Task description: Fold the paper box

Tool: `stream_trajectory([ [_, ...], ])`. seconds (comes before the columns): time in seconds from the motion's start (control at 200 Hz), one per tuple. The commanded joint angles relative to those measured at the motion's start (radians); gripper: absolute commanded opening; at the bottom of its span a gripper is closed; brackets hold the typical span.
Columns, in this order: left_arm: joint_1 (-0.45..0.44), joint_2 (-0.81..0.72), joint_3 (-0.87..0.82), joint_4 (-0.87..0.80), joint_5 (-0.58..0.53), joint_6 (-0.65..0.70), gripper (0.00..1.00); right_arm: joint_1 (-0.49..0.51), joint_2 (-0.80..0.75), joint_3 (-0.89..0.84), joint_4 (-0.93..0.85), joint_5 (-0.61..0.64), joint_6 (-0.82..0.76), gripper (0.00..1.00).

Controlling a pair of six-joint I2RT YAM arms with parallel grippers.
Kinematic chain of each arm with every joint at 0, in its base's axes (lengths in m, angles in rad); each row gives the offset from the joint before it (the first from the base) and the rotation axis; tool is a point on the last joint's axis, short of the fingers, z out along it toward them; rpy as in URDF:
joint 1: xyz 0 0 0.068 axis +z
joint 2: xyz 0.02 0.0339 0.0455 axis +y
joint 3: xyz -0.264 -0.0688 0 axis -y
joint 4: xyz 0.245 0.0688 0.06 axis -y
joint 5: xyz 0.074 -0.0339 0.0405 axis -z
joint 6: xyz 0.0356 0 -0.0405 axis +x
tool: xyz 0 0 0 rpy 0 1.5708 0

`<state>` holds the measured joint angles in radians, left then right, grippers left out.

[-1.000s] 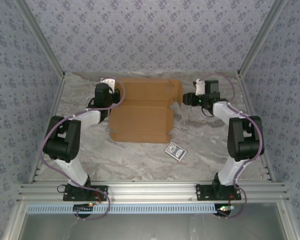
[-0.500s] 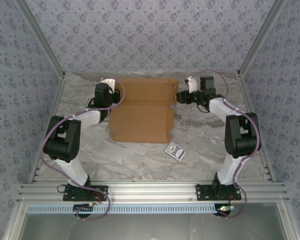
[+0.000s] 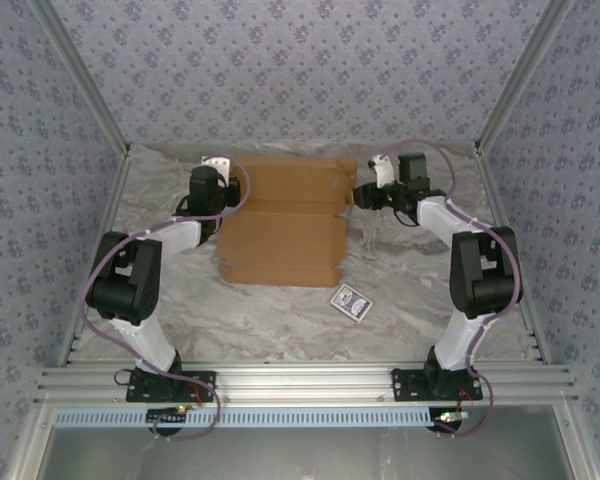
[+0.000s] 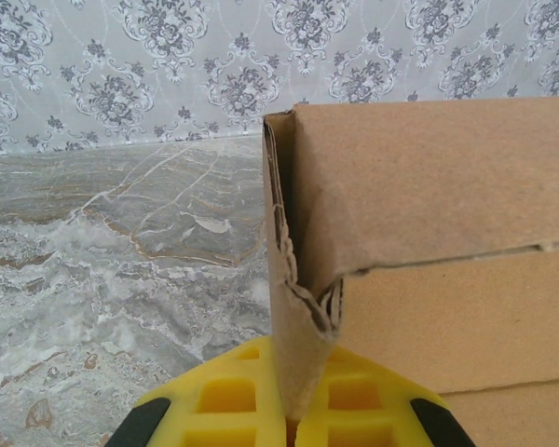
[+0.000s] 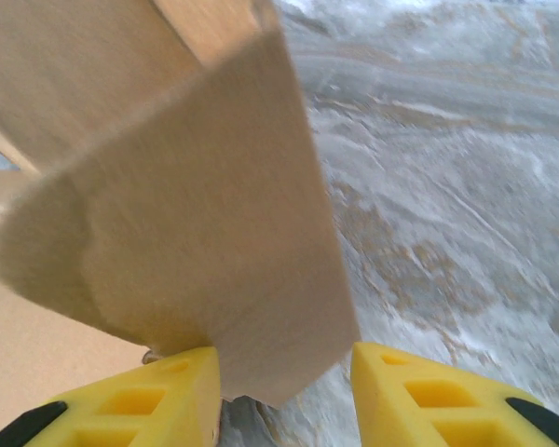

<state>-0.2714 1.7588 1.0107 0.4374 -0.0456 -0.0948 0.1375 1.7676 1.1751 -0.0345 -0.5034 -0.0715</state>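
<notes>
The paper box (image 3: 280,225) is a brown cardboard sheet lying mid-table, its far panel partly raised. My left gripper (image 3: 236,190) is at the box's left edge. In the left wrist view it (image 4: 293,424) is shut on an upright side flap (image 4: 293,317), next to the raised panel (image 4: 429,177). My right gripper (image 3: 361,195) is at the box's far right corner. In the right wrist view its jaws (image 5: 284,372) stand apart around a lifted flap (image 5: 196,242), which rests against the left finger (image 5: 168,391) and is clear of the right one.
A small blue patterned card (image 3: 350,301) lies on the marble surface in front of the box's right corner. Patterned walls and metal frame posts close in the table at the back and both sides. A metal rail runs along the near edge.
My right gripper has shifted slightly left at the box's right flap, and its jaws have narrowed. The left arm has not moved.
</notes>
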Motion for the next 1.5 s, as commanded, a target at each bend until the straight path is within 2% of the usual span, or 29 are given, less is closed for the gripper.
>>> stream_trajectory([
  [0.0,-0.005,-0.047,0.012,0.014,0.011,0.000,0.02,-0.030,-0.073,-0.043,-0.052,0.039,-0.038,0.44],
  [0.29,-0.005,-0.042,0.015,0.012,0.018,-0.001,0.02,-0.108,-0.048,-0.016,-0.048,0.101,-0.037,0.42],
  [0.56,-0.005,-0.046,0.012,0.011,0.021,-0.004,0.02,-0.087,0.092,0.125,-0.024,-0.017,-0.036,0.43],
  [0.79,-0.005,-0.046,0.015,0.007,0.032,-0.014,0.02,-0.057,0.130,0.164,-0.034,-0.156,-0.080,0.44],
  [1.494,-0.005,-0.039,0.020,0.004,0.030,-0.010,0.02,-0.022,0.092,0.118,-0.108,-0.261,-0.151,0.44],
])
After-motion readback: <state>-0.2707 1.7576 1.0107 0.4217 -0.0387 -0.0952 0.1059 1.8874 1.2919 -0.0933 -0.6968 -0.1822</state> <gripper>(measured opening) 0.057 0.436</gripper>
